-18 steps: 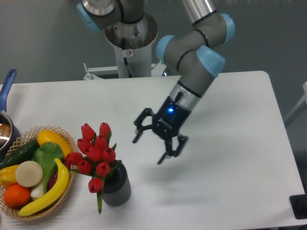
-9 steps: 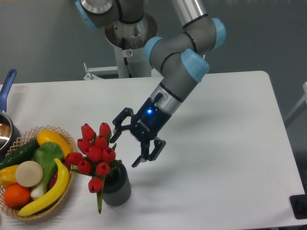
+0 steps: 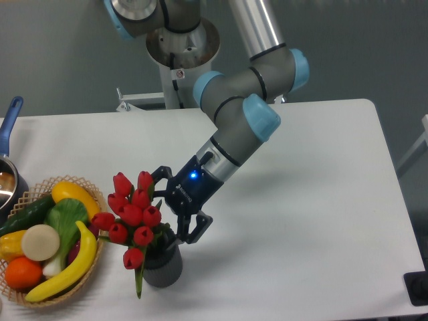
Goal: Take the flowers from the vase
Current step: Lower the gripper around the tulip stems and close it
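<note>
Ten or so red closed tulip buds with green stems and one long drooping green leaf, the flowers [image 3: 132, 217], stand bunched in the short dark grey ribbed cylindrical vase [image 3: 164, 263], which sits on the white tabletop [image 3: 314, 227] near its front edge, just right of the wicker basket of fruit and vegetables [image 3: 41, 245]. The bunch leans left, its heads hanging out toward the basket.

Several things could go wrong from here. The black two-finger gripper [image 3: 175, 204] is close against the right side of the bunch with its jaws apart, one finger up by the top buds and the other down near the vase rim. If it closes at this height, it may pinch the buds rather than the stems and crush them or lose its hold. The lower finger looks close enough to the rim to catch it, which could tip or drag the light pot. A pull at a slant rather than along the stems might lift the vase with the flowers.

The grey arm with blue joint caps [image 3: 244, 117] reaches down and leftward from its base at the back of the tabletop, wrist angled so the gripper points toward the flowers from the right, its blue light lit.
</note>
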`<state>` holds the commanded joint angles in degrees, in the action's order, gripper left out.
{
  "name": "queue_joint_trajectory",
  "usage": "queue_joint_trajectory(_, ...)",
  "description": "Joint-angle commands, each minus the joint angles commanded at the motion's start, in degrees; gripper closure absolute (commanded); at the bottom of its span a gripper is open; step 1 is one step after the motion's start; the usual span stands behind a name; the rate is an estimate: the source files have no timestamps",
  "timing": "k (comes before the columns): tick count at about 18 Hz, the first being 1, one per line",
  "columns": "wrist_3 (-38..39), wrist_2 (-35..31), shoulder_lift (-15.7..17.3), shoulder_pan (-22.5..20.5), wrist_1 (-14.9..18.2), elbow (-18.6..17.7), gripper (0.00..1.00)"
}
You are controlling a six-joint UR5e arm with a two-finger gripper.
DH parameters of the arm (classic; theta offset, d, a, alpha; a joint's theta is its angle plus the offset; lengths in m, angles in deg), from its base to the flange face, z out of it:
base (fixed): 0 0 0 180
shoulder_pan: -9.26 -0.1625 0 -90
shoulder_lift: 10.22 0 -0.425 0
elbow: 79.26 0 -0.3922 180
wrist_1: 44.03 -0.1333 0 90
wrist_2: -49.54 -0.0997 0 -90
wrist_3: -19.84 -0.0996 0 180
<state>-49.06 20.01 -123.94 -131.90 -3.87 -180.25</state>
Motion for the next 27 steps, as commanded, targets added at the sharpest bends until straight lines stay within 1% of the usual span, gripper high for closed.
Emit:
queue_joint_trajectory(1, -0.1, 0.0, -0.3, 0.2, 0.0, 0.2, 0.00)
queue_joint_trajectory(2, 0.0, 0.0, -0.4, 0.4, 0.0, 0.3, 0.06)
queue_joint_trajectory(4, 0.0, 0.1, -0.5, 1.0, 0.0, 0.4, 0.28)
queue_joint_trajectory(6, 0.0, 0.4, -0.5, 1.1, 0.0, 0.3, 0.59)
queue_joint_trajectory(7, 0.0, 0.8, -0.4, 1.1, 0.0, 0.3, 0.83)
queue_joint_trajectory(8, 0.0, 0.9, -0.3, 1.1, 0.0, 0.1, 0.98)
queue_joint_trajectory(9, 0.0, 0.9, -0.3, 1.1, 0.0, 0.0, 1.00)
queue_joint_trajectory(15, 0.2, 1.1, 0.5, 0.5, 0.0, 0.2, 1.00)
queue_joint_trajectory(17, 1.7, 2.0, 2.1, -0.1, 0.0, 0.3, 1.00)
queue_joint_trajectory(22, 8.8, 6.9, 5.0, -2.9, 0.1, 0.4, 1.00)
queue_joint_trajectory(25, 12.1, 7.1, 6.0, -3.0, 0.1, 2.2, 1.00)
queue_joint_trajectory(27, 15.5, 8.1, 6.4, -3.0, 0.1, 4.7, 1.00)
